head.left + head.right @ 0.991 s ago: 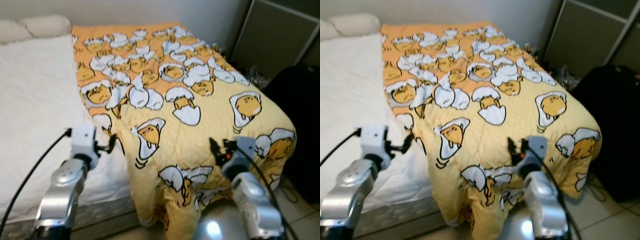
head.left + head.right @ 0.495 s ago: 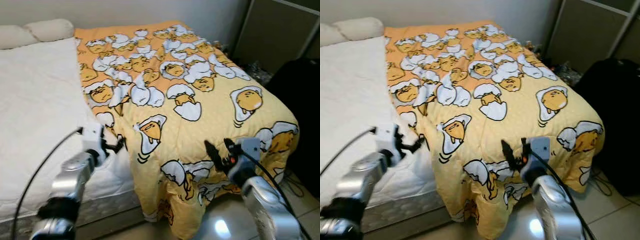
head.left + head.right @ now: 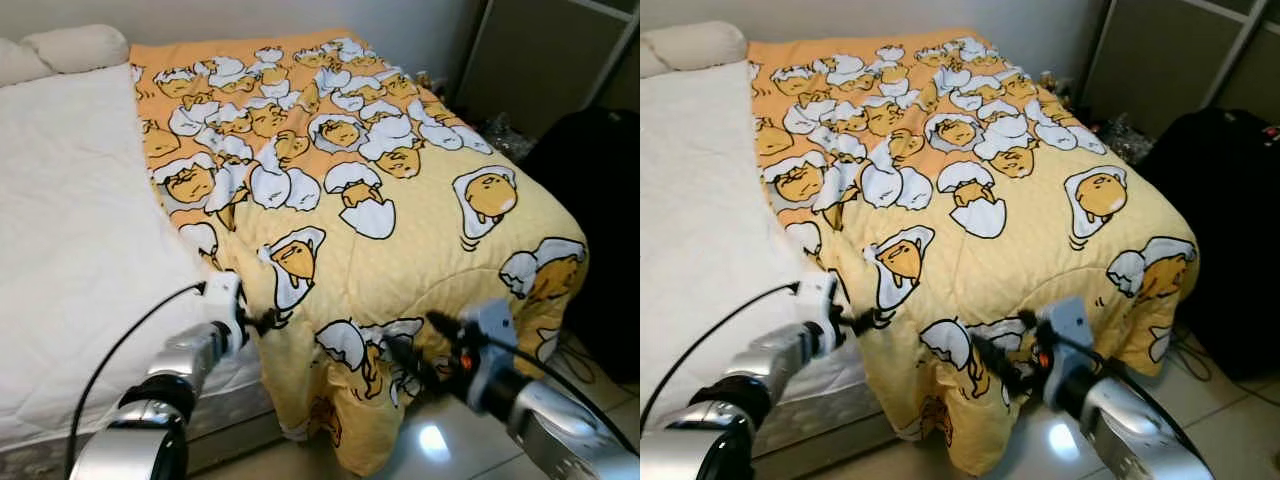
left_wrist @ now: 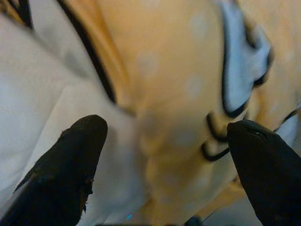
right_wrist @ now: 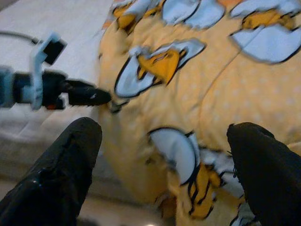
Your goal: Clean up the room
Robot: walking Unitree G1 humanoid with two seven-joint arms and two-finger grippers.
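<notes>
Across the left side of the scene lies the white mattress (image 3: 70, 210) of a bed, a pale pillow (image 3: 75, 45) at its head near the wall. Just right of it, the left gripper (image 3: 268, 320) reaches to the near edge of the yellow egg-print quilt (image 3: 400, 220), its fingers (image 4: 70, 165) spread wide with the fabric edge between them, not yet pinched. The quilt covers the right half of the bed and hangs over the foot corner toward the tiled floor (image 3: 590, 390). Farther right, the right gripper (image 3: 425, 350) hovers beside the hanging corner, its fingers (image 5: 263, 165) also wide apart and holding nothing. A black bag (image 3: 600, 200) stands at the far right.
</notes>
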